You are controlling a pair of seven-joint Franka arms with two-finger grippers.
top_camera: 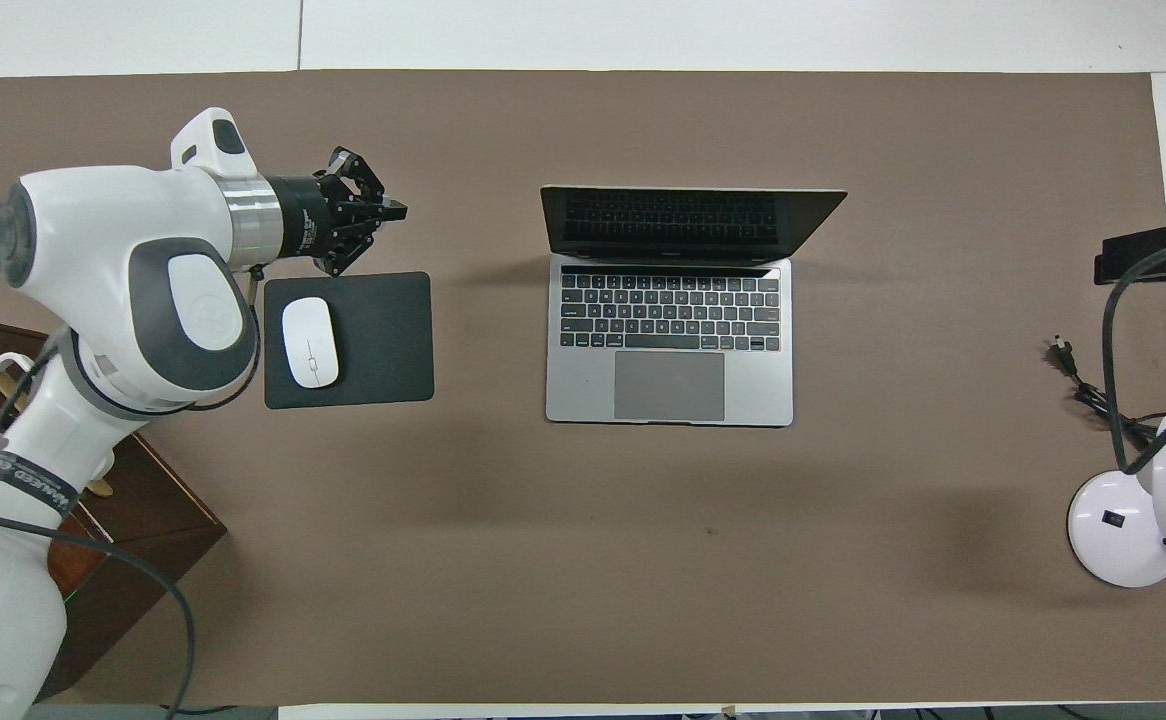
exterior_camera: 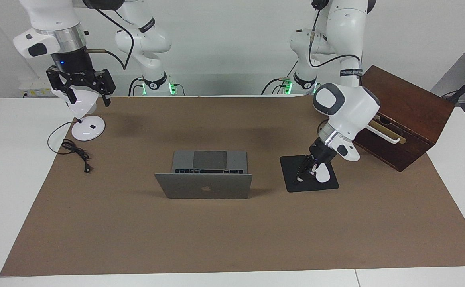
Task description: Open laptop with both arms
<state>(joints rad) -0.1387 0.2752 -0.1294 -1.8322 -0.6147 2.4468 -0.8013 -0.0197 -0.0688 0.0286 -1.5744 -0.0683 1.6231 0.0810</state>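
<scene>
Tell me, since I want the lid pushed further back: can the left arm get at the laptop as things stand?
Probably yes. The left gripper, shut, is over the mat just behind the mouse pad beside the open laptop, with only bare mat between them; it holds nothing.

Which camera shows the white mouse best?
The overhead view: the whole mouse shows there, lying on the black mouse pad. In the facing view, the left end effector hangs in front of it, so only part of the mouse shows.
</scene>
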